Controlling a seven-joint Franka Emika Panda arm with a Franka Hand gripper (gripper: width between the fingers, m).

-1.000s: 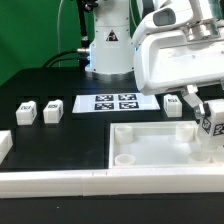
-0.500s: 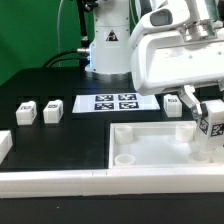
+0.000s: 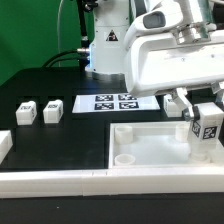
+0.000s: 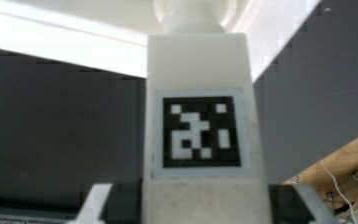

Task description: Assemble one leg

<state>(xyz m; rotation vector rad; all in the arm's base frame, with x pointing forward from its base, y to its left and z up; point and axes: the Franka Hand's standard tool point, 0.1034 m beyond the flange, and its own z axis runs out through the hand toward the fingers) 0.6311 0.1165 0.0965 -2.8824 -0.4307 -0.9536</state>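
Note:
My gripper (image 3: 205, 110) is shut on a leg (image 3: 207, 133), a small white block with a black-and-white tag. It holds the leg upright over the right end of the large white tray (image 3: 150, 138); I cannot tell whether the leg's lower end touches the tray. In the wrist view the leg (image 4: 201, 130) fills the middle, its peg end pointing away, and my gripper (image 4: 197, 205) has its dark fingers (image 4: 279, 205) against both sides of it. Two more legs (image 3: 26, 110) (image 3: 52, 110) lie at the exterior view's left. Another leg (image 3: 175, 101) shows partly behind the hand.
The marker board (image 3: 113, 102) lies flat at the back middle, in front of the robot base (image 3: 105, 45). A white block (image 3: 4, 145) sits at the exterior view's left edge. A long white rail (image 3: 60, 181) runs along the front. The tray has a round socket (image 3: 127, 157) in its near left corner.
The hand has shifted a little toward the exterior view's left and slightly down, carrying the leg with it over the tray's right end. The other parts have not moved.

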